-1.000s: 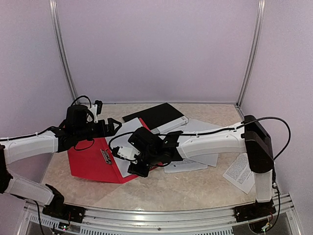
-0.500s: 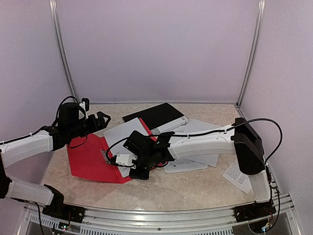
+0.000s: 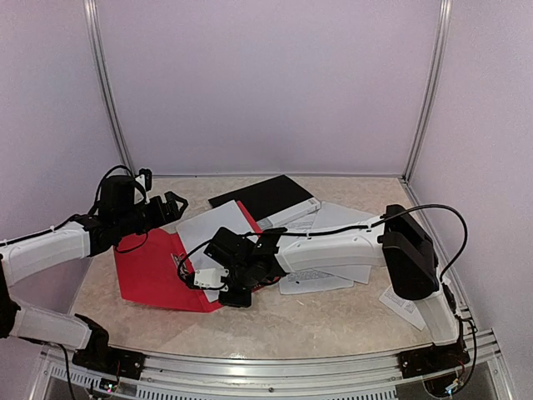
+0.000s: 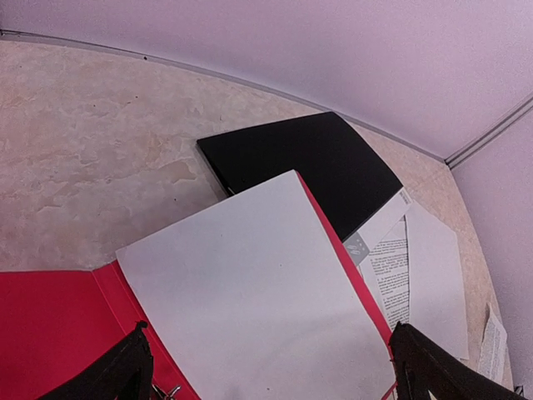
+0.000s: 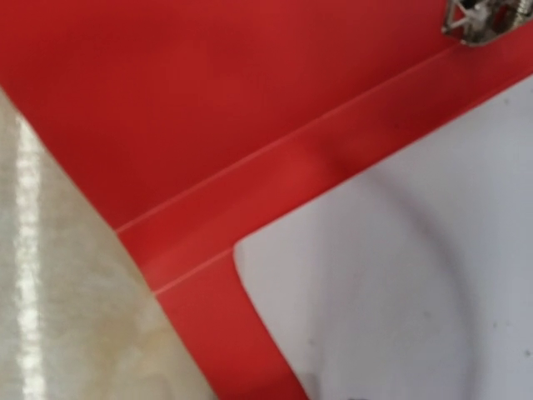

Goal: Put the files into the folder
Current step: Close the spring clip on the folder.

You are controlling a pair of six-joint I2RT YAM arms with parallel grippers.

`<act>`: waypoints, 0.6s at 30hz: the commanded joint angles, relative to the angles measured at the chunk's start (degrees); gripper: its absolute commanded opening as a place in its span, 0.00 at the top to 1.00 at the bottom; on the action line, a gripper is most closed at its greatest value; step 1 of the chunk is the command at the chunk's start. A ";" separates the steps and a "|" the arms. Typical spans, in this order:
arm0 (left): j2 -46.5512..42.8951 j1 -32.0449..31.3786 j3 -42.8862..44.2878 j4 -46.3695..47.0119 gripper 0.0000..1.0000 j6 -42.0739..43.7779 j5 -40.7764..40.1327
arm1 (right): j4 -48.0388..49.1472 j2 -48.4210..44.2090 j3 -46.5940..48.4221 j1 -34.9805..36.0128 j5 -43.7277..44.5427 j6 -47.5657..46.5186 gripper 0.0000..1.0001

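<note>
The red folder (image 3: 146,271) lies open at the left; its metal clip (image 5: 479,21) shows in the right wrist view. A blank white sheet (image 3: 208,229) lies on its right half, and shows in the left wrist view (image 4: 250,283) and the right wrist view (image 5: 416,275). More files (image 3: 337,218) lie to the right, some printed (image 4: 391,267). A small printed sheet (image 3: 404,304) lies far right. My left gripper (image 3: 172,204) hovers open above the folder's far edge. My right gripper (image 3: 231,292) is low over the sheet's near corner; its fingers are hidden.
A black folder (image 3: 262,196) lies at the back, under the sheet's far edge. The right arm stretches across the loose sheets. Bare table (image 5: 50,292) borders the red folder's near edge. Walls close the left, back and right.
My left gripper drew back to the left off the sheet. My right gripper moved down, toward the folder's near edge.
</note>
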 commanded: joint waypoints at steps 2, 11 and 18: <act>0.02 0.39 0.65 -0.99 0.04 0.21 0.42 | -2.11 1.17 1.45 0.58 1.87 -1.37 0.64; 0.64 0.36 0.71 -1.03 0.04 0.29 0.70 | -2.26 0.55 1.54 0.44 2.86 -1.82 0.77; 0.81 0.36 0.66 -1.08 0.04 0.29 0.95 | -1.72 -1.18 0.64 0.43 4.22 -1.42 0.82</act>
